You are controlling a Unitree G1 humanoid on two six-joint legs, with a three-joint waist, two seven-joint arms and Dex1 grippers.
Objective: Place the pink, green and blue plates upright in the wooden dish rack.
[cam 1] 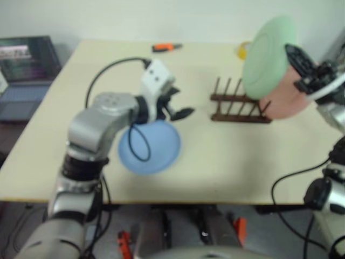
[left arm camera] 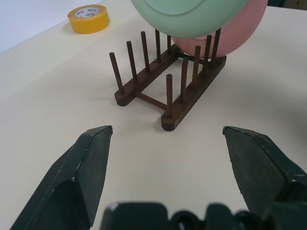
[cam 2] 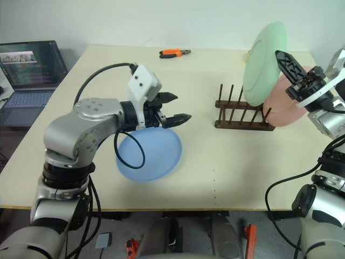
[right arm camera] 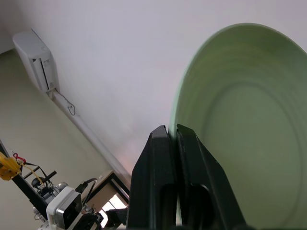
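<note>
My right gripper (cam 2: 284, 60) is shut on the rim of the mint green plate (cam 2: 263, 62), holding it on edge in the air above the right part of the wooden dish rack (cam 2: 242, 117). The pale pink plate (cam 2: 288, 105) stands on edge at the rack's right end, leaning, partly hidden behind the green plate. Flat on the table in front of the left arm lies the light blue plate (cam 2: 153, 156). My left gripper (cam 2: 173, 107) hovers open over the blue plate's far edge, pointing at the rack (left arm camera: 163, 81), nothing between its fingers.
Orange-handled pliers (cam 2: 173, 53) lie near the table's far edge, and a yellow tape roll (left arm camera: 89, 18) sits beyond the rack. An open laptop (cam 2: 29, 67) stands on a lower surface to the left of the table. Bare tabletop (cam 2: 226, 167) lies between the blue plate and the rack.
</note>
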